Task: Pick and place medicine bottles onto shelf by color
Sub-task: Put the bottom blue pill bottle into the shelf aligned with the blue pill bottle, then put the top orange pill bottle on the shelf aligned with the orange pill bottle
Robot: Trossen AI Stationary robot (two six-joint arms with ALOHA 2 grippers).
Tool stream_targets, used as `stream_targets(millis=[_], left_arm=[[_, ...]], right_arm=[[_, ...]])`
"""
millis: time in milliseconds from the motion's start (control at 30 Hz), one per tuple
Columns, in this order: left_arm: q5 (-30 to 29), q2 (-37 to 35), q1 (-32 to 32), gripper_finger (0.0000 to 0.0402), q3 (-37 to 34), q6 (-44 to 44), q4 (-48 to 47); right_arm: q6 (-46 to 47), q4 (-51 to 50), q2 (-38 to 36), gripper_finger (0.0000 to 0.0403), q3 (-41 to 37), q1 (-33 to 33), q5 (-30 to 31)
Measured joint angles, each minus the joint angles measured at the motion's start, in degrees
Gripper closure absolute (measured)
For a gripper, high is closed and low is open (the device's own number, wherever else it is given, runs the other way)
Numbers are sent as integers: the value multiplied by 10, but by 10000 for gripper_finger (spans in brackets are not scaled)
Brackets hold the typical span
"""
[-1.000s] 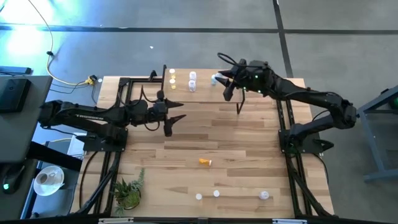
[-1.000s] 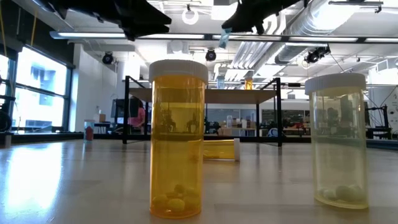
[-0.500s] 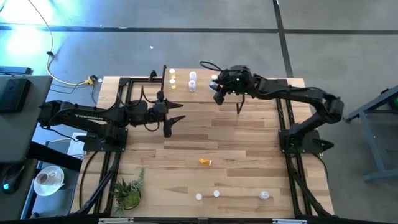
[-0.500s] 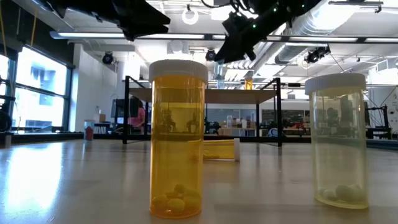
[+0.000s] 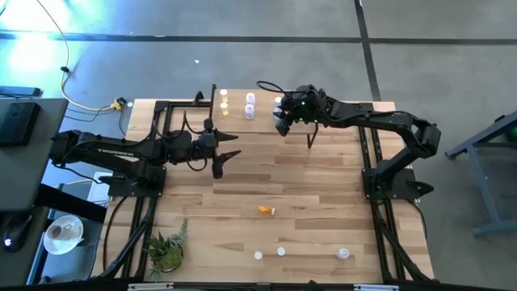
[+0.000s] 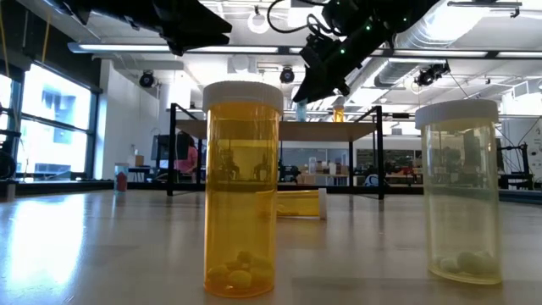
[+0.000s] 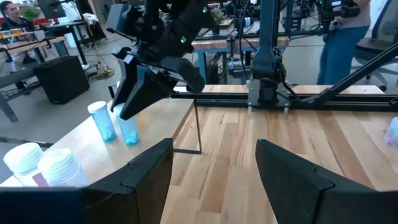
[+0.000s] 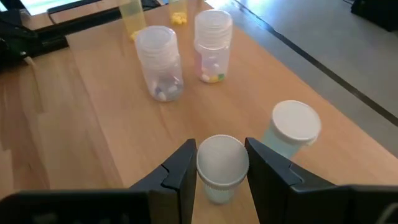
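Note:
My right gripper [image 5: 280,123] is over the light-wood shelf [image 5: 262,113] at the table's far edge, shut on a bluish bottle with a white cap [image 8: 222,163]. A second bluish bottle [image 8: 292,127] stands right beside it. Two white bottles [image 8: 158,62] and yellowish ones [image 8: 134,15] stand farther along the shelf. My left gripper [image 5: 233,153] waits open and empty left of centre. An orange bottle [image 5: 266,210] lies on its side mid-table. Three more bottles [image 5: 281,251] stand near the near edge. My right gripper pinches the bluish bottle between its two fingers at the white cap's sides [image 8: 202,167]. The fingers [image 7: 134,93] slant down from above and from the table's right. The bottle [image 7: 129,130] stays upright below them, its base at the shelf top; whether it rests there I cannot tell.
The shelf's thin black leg [image 7: 196,130] stands on the table just near the right gripper. A potted plant [image 5: 167,250] sits at the near left corner. In the low view an orange bottle [image 6: 241,191] and a pale one [image 6: 461,191] stand close to the camera.
My right gripper has gone toward the table's left edge and down to the shelf, carrying the bluish bottle. The bottle was held high above the shelf and is now down at the shelf top, beside the other bluish one.

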Motion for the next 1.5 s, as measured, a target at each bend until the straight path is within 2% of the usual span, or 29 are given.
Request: stream_targets(millis=[267, 633, 933, 1233, 1500], left_arm=[[0, 0, 0, 183, 0, 0, 0], [0, 0, 0, 183, 0, 0, 0], [0, 0, 0, 181, 0, 0, -2], [0, 0, 0, 181, 0, 0, -14], [0, 0, 0, 181, 0, 0, -27]], right_arm=[[0, -2, 0, 295, 0, -4, -9], [0, -5, 1, 254, 0, -4, -11], [-6, 3, -1, 252, 0, -4, -11], [-15, 7, -34, 251, 0, -4, -10], [-12, -51, -77, 251, 0, 11, -17]])
